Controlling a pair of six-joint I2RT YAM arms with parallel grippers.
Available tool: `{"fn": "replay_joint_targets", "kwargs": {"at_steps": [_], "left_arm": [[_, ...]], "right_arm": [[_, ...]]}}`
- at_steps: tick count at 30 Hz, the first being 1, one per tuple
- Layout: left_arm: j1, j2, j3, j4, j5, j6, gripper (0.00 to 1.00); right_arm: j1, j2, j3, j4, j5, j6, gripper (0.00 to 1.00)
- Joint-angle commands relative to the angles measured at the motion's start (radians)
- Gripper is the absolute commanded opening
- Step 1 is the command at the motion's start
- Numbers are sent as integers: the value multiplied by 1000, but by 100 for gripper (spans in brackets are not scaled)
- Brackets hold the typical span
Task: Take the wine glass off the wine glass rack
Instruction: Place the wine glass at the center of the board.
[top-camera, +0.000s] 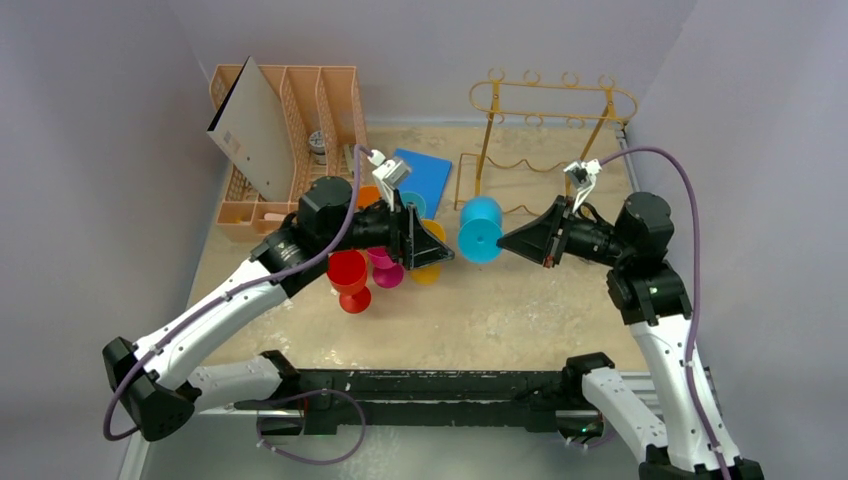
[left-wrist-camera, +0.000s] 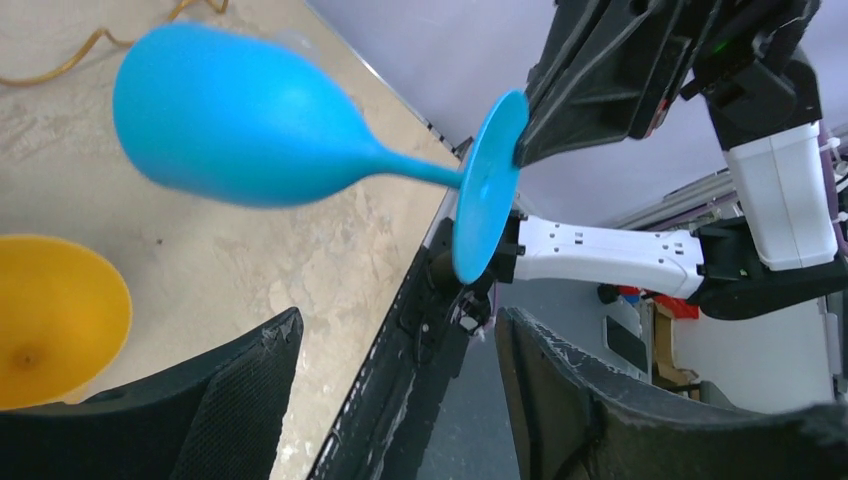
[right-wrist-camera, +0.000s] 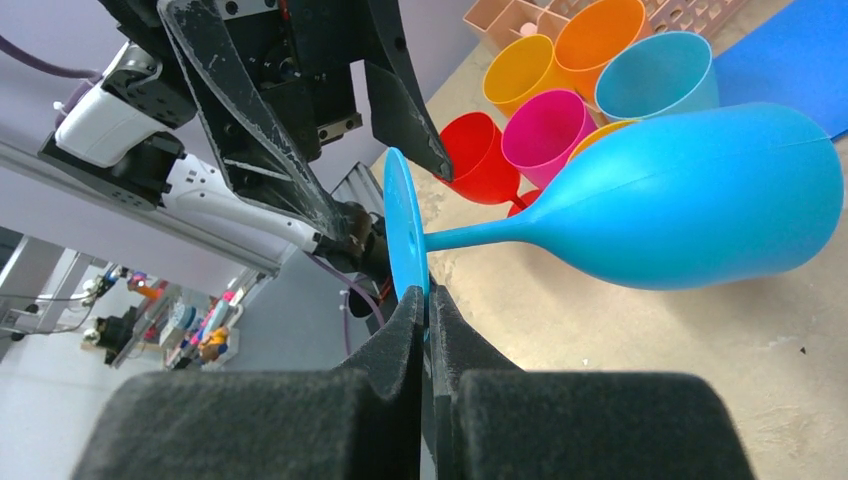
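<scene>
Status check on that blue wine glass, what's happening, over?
Right hand shut on foot of blue wine glass. Left hand open, beside the glass. Glass off the gold rack, held sideways. Nothing blocking.

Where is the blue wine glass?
The glass hangs sideways above the table, before the gold rack in the top view, base pinched by the right gripper.

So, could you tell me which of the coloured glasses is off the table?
The bright blue wine glass: it hangs sideways in the air, its base pinched in the right gripper, while the red glass and pink glass stand upright on the table.
</scene>
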Motion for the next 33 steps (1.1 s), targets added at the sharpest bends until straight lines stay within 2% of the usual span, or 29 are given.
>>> {"fn": "replay_joint_targets", "kwargs": {"at_steps": [1,6,14,17,21,23,27,33], "left_arm": [[-31,40,2,191,-18,-51,68],[-64,92,11,288,20,-82,58],[-71,120,29,244,48,-63,36],[-73,135,34,246,80,-66,24],[-77,142,35,246,108,-60,0],[-77,141,35,243,117,-51,0],[-79,123,34,238,121,-19,0],[-80,67,22,218,115,84,0]], "right_arm": [[8,8,-14,69,-42,23,0],[11,25,-18,69,-41,14,0],[15,33,-28,94,-43,17,0],[16,38,-33,110,-45,26,0],[16,43,-35,129,-46,35,0],[17,43,-32,130,-45,35,1],[16,49,-21,117,-31,38,31],[16,72,18,125,1,58,52]]}}
